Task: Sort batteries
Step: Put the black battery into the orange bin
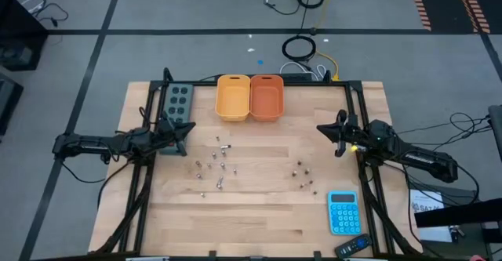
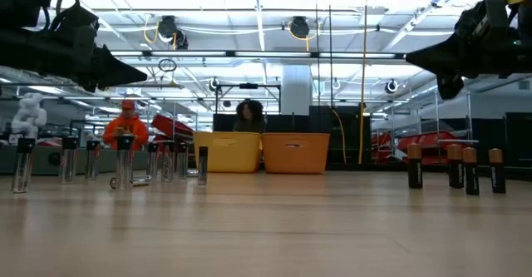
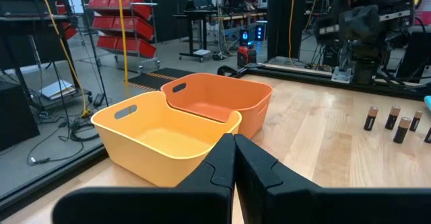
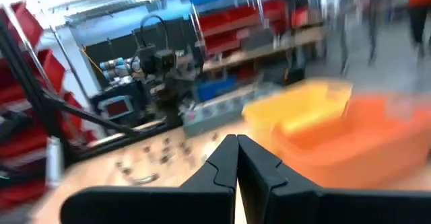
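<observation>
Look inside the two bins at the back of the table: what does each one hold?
The yellow bin and the orange bin both show bare floors from above and in the left wrist view. No batteries are inside; they remain on the table. Nothing covers either bin.

Your worktop (image 1: 259,222) is pale, striped wood. On it you have a yellow bin (image 1: 233,98) touching an orange bin (image 1: 267,98), a blue calculator (image 1: 342,212) with lighter keys, and silvery-grey and dark batteries (image 1: 220,163), some copper-topped. Both arms and each hand are black.
</observation>
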`<state>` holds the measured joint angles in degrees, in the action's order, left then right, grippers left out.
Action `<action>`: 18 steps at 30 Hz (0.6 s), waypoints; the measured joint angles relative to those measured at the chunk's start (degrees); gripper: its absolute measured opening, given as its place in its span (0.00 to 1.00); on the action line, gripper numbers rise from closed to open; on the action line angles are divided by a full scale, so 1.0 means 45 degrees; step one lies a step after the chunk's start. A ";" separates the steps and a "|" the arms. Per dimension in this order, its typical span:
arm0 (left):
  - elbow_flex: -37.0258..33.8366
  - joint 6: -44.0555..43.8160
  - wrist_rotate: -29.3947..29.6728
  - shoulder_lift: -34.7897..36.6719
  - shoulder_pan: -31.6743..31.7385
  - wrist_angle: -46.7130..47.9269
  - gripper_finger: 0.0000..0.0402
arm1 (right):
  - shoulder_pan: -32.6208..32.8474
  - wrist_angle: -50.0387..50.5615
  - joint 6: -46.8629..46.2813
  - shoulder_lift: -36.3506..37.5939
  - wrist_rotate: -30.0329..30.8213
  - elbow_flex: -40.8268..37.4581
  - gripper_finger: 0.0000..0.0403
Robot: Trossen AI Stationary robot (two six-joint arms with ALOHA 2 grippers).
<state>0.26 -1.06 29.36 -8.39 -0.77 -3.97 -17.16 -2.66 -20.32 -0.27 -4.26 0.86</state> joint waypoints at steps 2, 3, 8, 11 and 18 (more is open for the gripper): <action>0.0003 0.0001 0.0000 0.0002 0.0003 0.0000 0.03 | 0.0004 0.0164 -0.0460 -0.0186 -0.0656 0.0005 0.00; 0.0004 0.0000 0.0000 0.0002 0.0004 0.0000 0.03 | 0.0004 0.0071 -0.0468 -0.0368 -0.1258 0.0013 0.00; -0.0001 0.0000 0.0000 -0.0002 0.0004 -0.0005 0.03 | 0.0004 0.0131 -0.0616 -0.1239 -0.2464 0.0087 0.00; 0.0001 0.0000 0.0000 -0.0002 0.0001 -0.0005 0.03 | 0.0004 0.0162 0.0016 -0.1654 -0.1967 0.0087 0.00; 0.0001 0.0002 0.0000 -0.0002 0.0001 -0.0002 0.03 | 0.0004 -0.0238 -0.0554 -0.2030 -0.0798 0.0087 0.00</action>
<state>0.26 -1.05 29.36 -8.40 -0.77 -3.97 -17.15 -3.73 -22.81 -9.41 -7.86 1.26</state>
